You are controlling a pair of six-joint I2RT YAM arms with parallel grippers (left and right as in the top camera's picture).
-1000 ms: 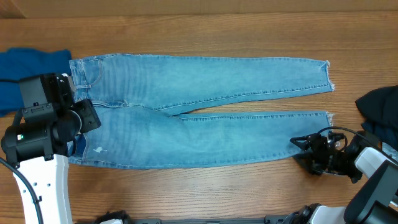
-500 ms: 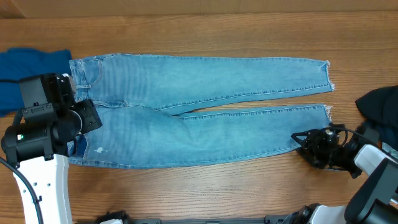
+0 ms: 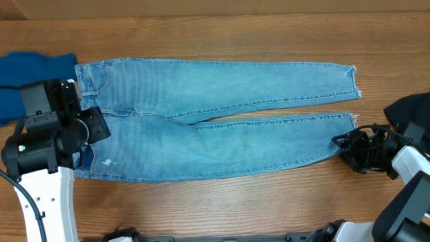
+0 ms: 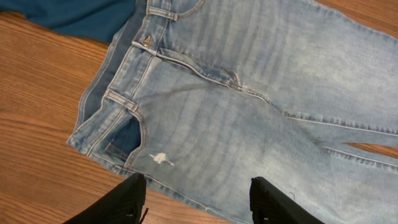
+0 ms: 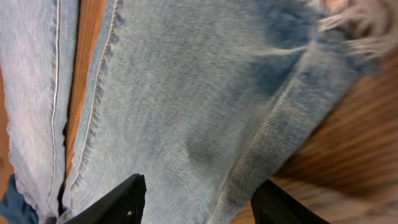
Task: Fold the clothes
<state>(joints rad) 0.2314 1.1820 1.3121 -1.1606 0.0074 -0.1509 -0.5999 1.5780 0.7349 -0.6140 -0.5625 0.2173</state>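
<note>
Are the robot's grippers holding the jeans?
Nothing is held. The left gripper is open above the waist of the jeans; the right gripper is open above one leg's frayed end.

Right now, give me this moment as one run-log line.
jeans: flat, unfolded | left end effector: open above the waist end | right end effector: open, low over leg near frayed hem

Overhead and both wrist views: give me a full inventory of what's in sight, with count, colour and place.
jeans: one, pale blue, flat across the table, waistband left, frayed hems right
royal-blue garment: one, royal blue, left edge, by the waistband
dark navy garment: one, dark navy, right edge, past the hems
table: one, brown wood, under everything
left gripper: one, black, open over the jeans' waist end
right gripper: one, black, open at the lower leg's hem
</note>
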